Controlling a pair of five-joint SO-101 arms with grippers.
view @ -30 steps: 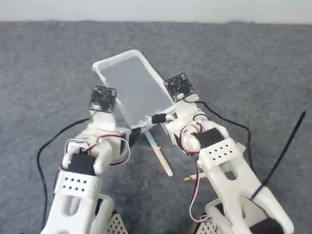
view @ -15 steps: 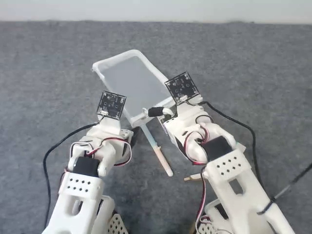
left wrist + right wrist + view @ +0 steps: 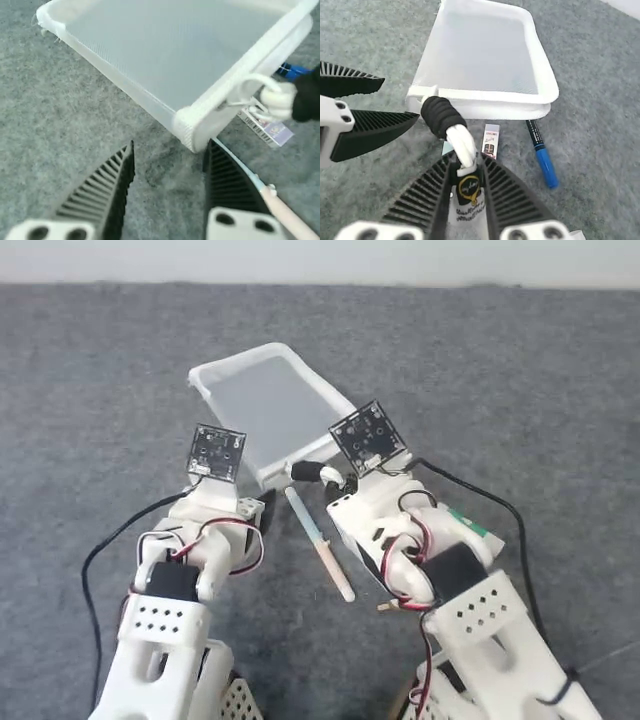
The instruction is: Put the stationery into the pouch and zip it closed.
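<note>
The translucent white pouch (image 3: 270,405) lies flat on the grey carpet, its near edge toward both arms. My right gripper (image 3: 467,160) is shut on the pouch's zipper pull, a white cord with a black sleeve (image 3: 451,127), at the pouch's near corner (image 3: 420,95). My left gripper (image 3: 170,150) is open, its fingers (image 3: 112,185) low on either side of that corner of the pouch (image 3: 165,55). A pale pen (image 3: 320,545) lies on the carpet between the arms. A blue pen (image 3: 542,155) and a small rectangular packet (image 3: 491,141) lie beside the pouch's near edge.
Grey carpet (image 3: 520,370) spreads all around, with a pale wall strip at the back. A green and white item (image 3: 470,523) and a thin wooden stick (image 3: 395,605) peek out from under the right arm. Cables trail from both arms.
The right arm has drawn the zipper pull leftward toward the pouch's near corner. The left arm has shifted slightly and drawn back a little from the pouch.
</note>
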